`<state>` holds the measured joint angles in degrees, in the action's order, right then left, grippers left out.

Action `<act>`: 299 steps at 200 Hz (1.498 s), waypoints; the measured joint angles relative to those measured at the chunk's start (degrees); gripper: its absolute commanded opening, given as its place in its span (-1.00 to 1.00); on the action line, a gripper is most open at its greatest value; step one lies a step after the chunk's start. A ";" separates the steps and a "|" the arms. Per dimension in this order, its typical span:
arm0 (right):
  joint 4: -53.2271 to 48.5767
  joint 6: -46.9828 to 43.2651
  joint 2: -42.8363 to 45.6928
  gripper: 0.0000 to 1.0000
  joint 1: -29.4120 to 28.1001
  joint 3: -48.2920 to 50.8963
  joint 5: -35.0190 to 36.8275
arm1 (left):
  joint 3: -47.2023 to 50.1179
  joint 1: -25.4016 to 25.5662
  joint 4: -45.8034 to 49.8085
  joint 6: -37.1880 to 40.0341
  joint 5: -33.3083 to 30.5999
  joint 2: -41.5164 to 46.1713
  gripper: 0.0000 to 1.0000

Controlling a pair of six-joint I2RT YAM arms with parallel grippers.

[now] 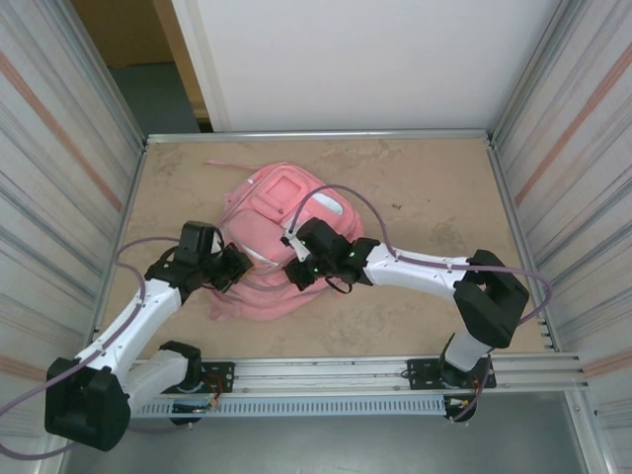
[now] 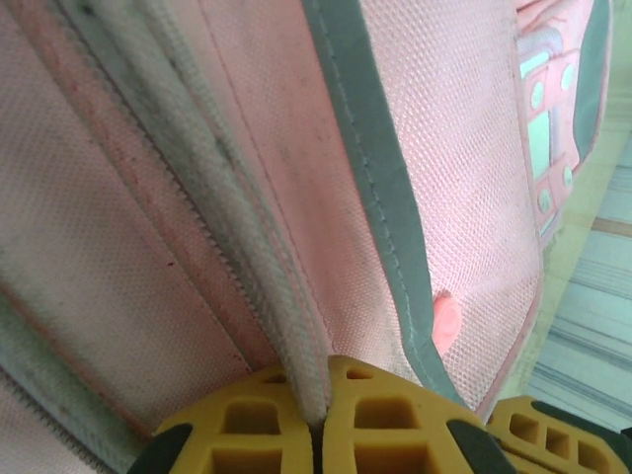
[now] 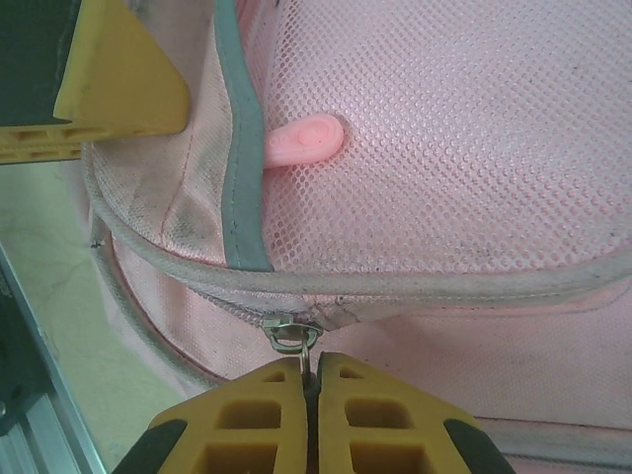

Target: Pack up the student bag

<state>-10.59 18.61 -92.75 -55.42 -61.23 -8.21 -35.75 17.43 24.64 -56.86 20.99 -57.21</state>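
Worktop (image 1: 425, 197): beige, speckled, walled on three sides. The student bag (image 1: 281, 202), a large pink fabric backpack, lies flat near the middle of it. Its patch pocket faces up on the side of the bag away from my arm bases. Both arms reach onto the near half of the bag.

My left end effector (image 2: 318, 420) is at the bag's near-left edge. Its yellow fingers are pressed together, pinching a raised grey-white corded seam (image 2: 247, 257) that runs between two pink panels. A grey trim band (image 2: 365, 178) lies just beside that seam.

My right end effector (image 3: 308, 390) is at the near middle of the bag. Its yellow fingers are closed on the small metal zipper pull (image 3: 291, 334), which hangs from the zip line under the bag's corded rim. Beyond the rim is a pink mesh panel (image 3: 454, 128), with a small pink rubber tab (image 3: 306, 140) lying on it.

From overhead, the two end effectors are near each other with bag fabric between them.
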 measured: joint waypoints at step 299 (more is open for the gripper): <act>-5.31 4.46 -1.92 -0.50 12.26 -0.39 0.81 | -8.11 8.00 1.42 10.45 -15.15 1.42 0.28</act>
<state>-15.90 23.07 -94.67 -43.16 -61.63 -7.40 -43.86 25.43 26.06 -46.41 5.85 -55.79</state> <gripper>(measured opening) 0.227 0.624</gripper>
